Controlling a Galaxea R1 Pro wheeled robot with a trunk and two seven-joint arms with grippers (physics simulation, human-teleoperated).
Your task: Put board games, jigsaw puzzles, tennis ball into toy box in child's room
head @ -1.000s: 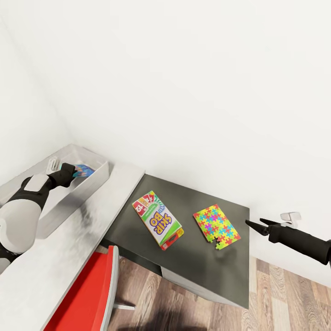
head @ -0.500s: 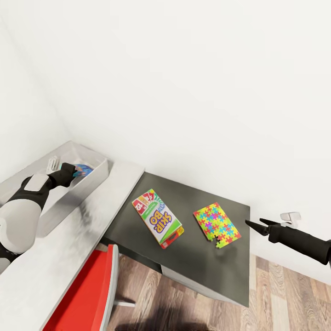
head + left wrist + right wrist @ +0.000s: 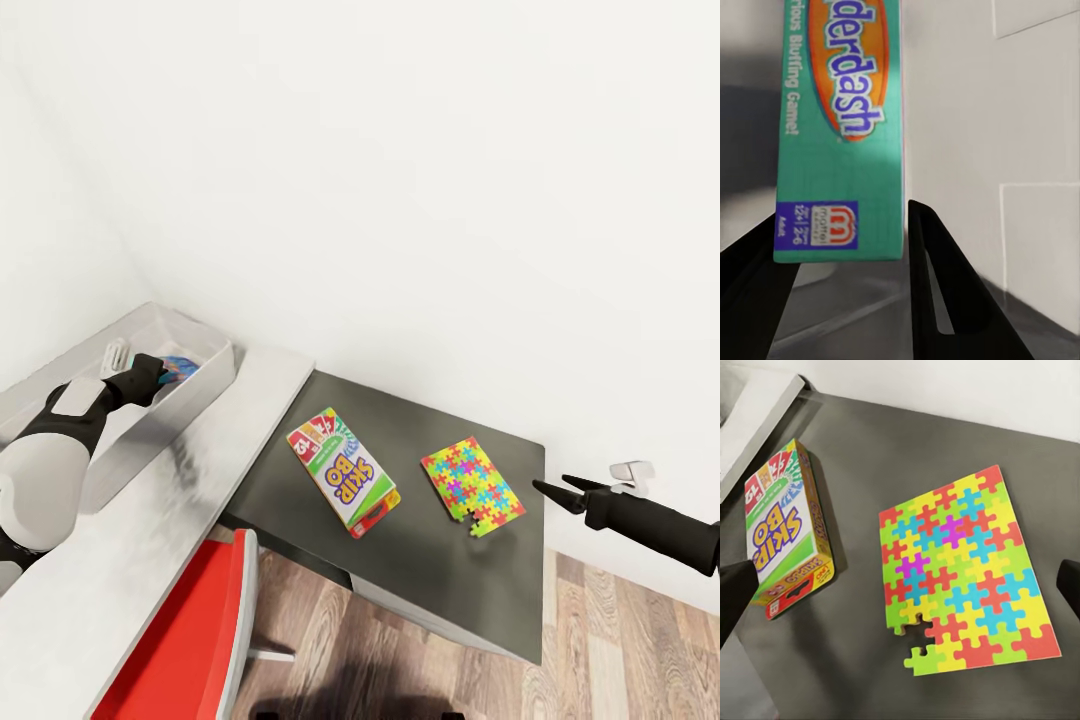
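The light-grey toy box point(image 3: 205, 392) stands on the light-grey part of the table point(image 3: 130, 560) at the left. My left gripper point(image 3: 165, 370) reaches into it, shut on a small teal-blue board game point(image 3: 840, 135) point(image 3: 182, 366) that stands upright between the fingers point(image 3: 937, 292). On the dark table section point(image 3: 430, 570) lie the Skip-Bo board game point(image 3: 343, 470) point(image 3: 784, 529) and one multicoloured jigsaw puzzle point(image 3: 471, 485) point(image 3: 964, 574). My right gripper point(image 3: 555, 487) hovers open just off the table's right edge, beside the puzzle. The tennis ball is out of view.
A red chair point(image 3: 190, 640) is tucked under the table's front edge. White walls close in behind and to the left. Wooden floor point(image 3: 620, 660) lies below the right arm. A small white fitting point(image 3: 630, 468) sits on the right arm near its gripper.
The table, toy box and chair have shifted slightly up in the picture, so the camera has moved. Both arms have moved slightly relative to the table.
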